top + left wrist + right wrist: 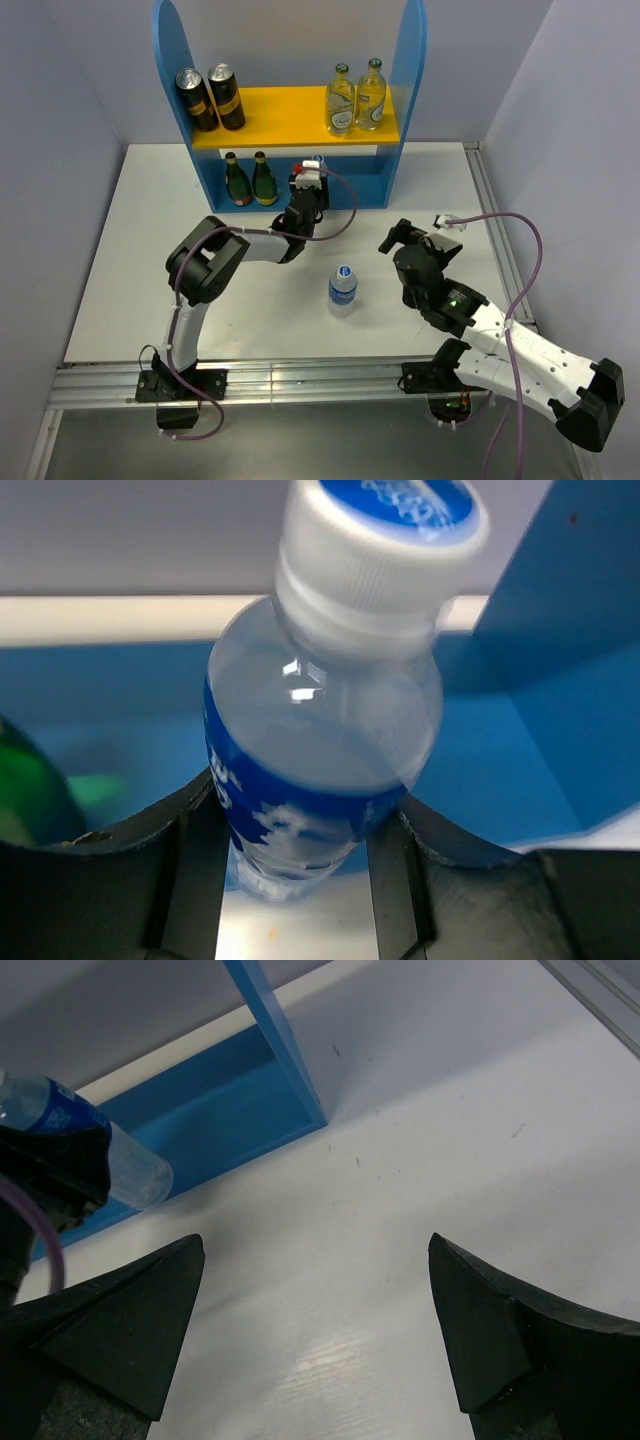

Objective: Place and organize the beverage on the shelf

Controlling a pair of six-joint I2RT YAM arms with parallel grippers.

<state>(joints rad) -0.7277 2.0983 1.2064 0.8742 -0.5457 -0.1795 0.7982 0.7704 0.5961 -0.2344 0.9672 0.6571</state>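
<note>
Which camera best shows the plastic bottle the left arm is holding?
Left wrist: the bottle fills the frame, clamped in the left end effector. Top external shows only its cap; right wrist shows a partly hidden sliver.

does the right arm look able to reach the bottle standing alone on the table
Probably yes: that bottle stands clear beside the open right gripper; the left gripper holds another bottle at the shelf.

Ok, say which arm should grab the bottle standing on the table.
Right. The right gripper is open, empty, near the table bottle; the left gripper is shut on the held bottle at the shelf.
</note>
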